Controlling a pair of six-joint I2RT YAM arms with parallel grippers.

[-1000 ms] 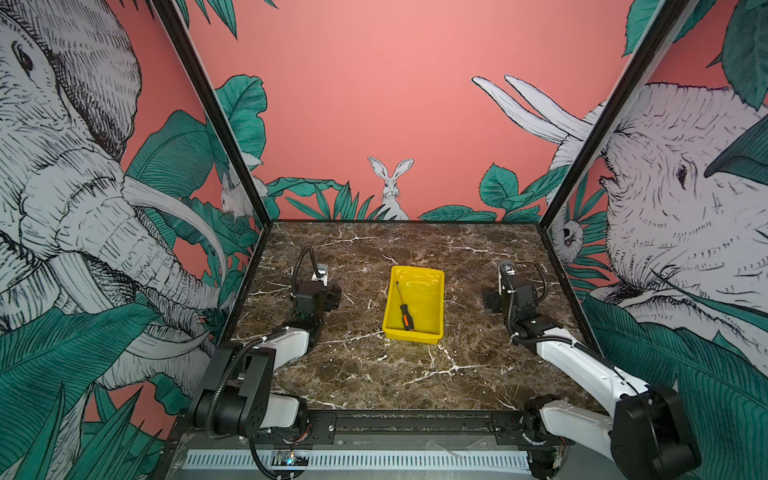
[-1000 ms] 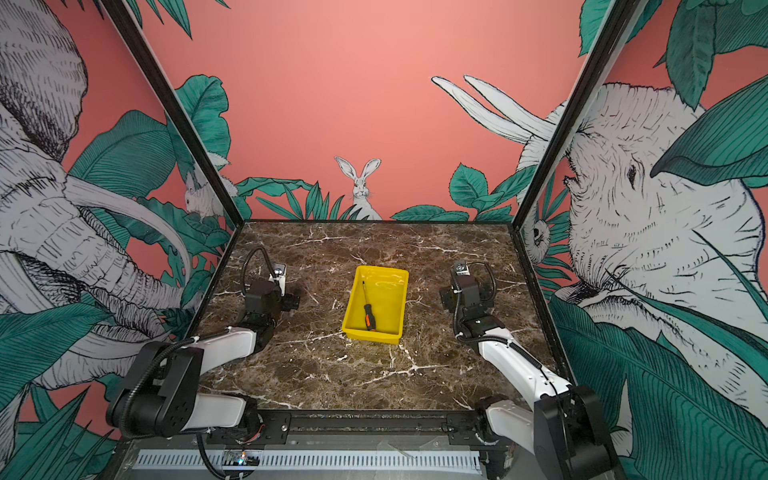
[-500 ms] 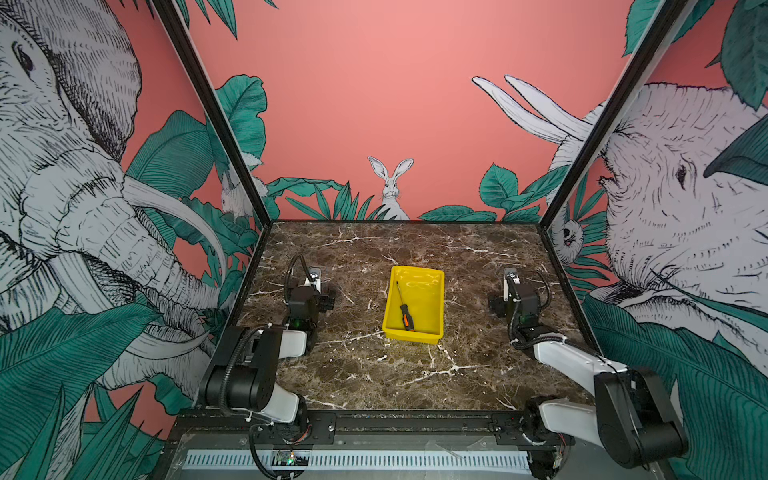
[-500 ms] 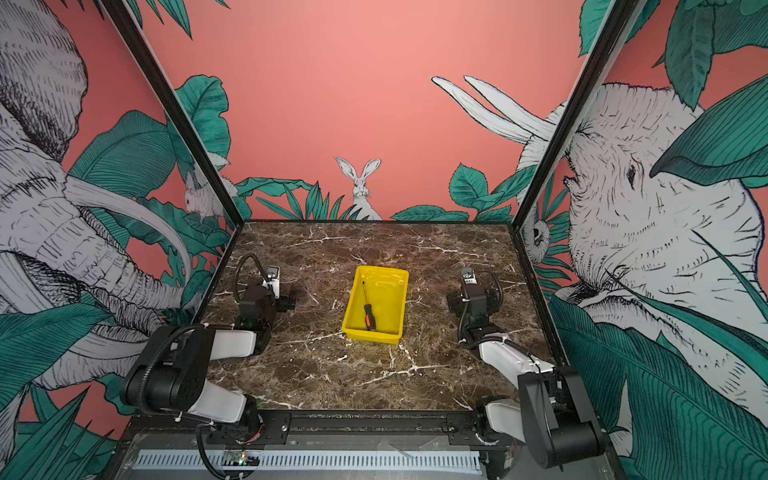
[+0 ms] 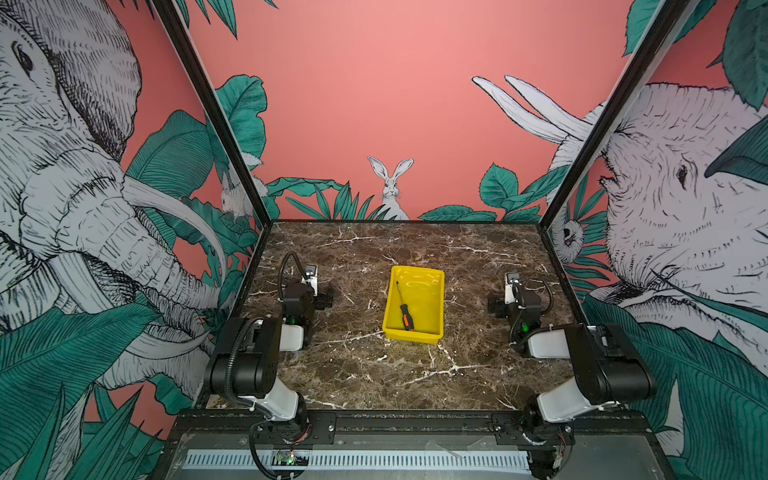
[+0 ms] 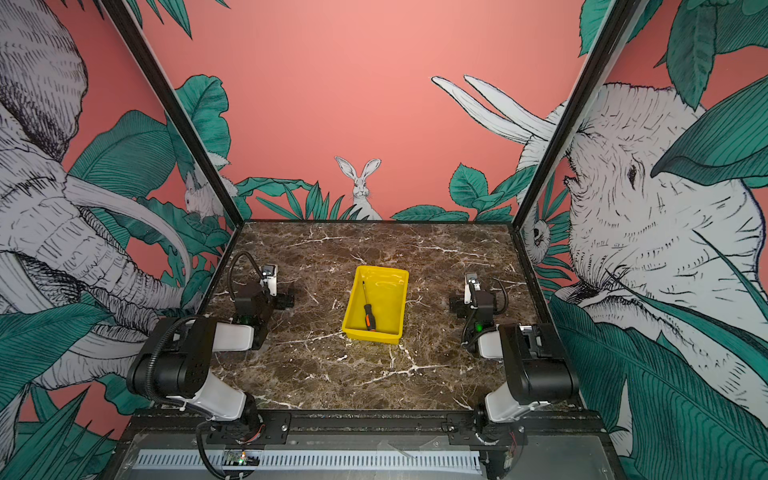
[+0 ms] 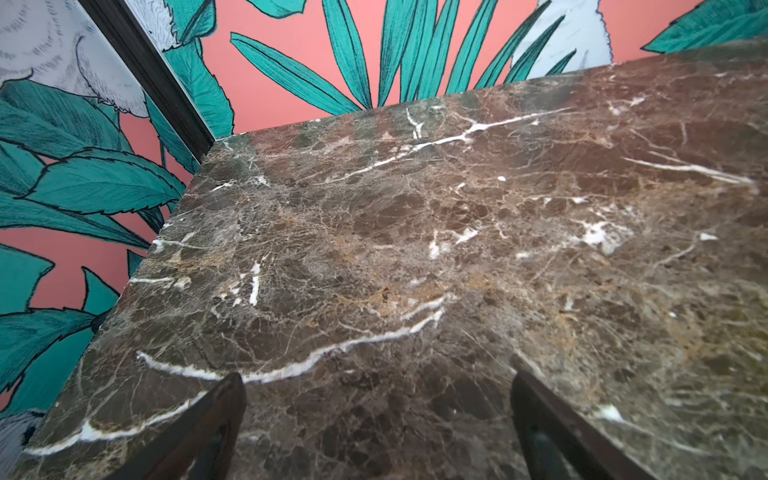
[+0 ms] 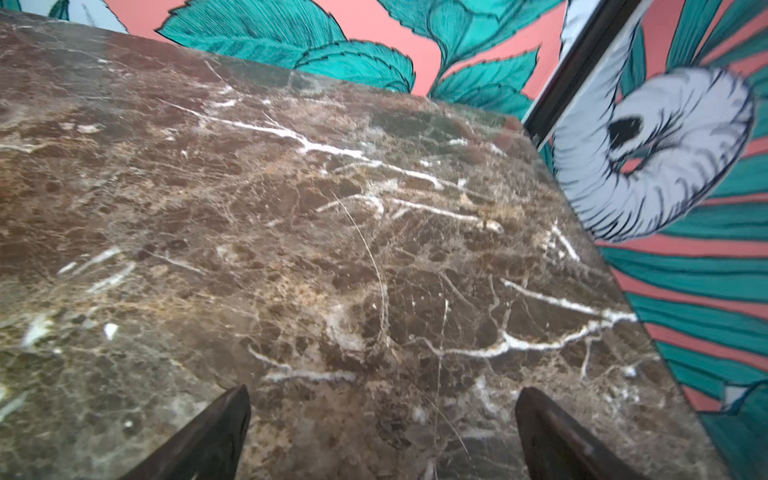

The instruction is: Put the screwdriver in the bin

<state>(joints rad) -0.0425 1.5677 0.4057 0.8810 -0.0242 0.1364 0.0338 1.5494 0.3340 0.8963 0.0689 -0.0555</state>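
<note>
Screwdriver point(image 5: 404, 311), black handle with orange accents and a thin dark shaft, lies flat inside the bin point(image 5: 426, 299) in both top views. It lies along the side nearer the left arm, handle toward the near wall, tip pointing at the far wall. I judge the task done, so the step left to me is parking. I would hold both arms low at their own sides and make no sweep across the middle that could nudge the tray. The yellow bin holds only the screwdriver, and the rest of its glossy floor is bare. It sits on the brown marble table point(image 5: 374, 374), between the two arms and well apart from each. Left gripper point(image 7: 374, 376) has its jaws spread wide with nothing between them, only marble below. Right gripper point(image 8: 382, 390) is likewise wide apart and empty.
</note>
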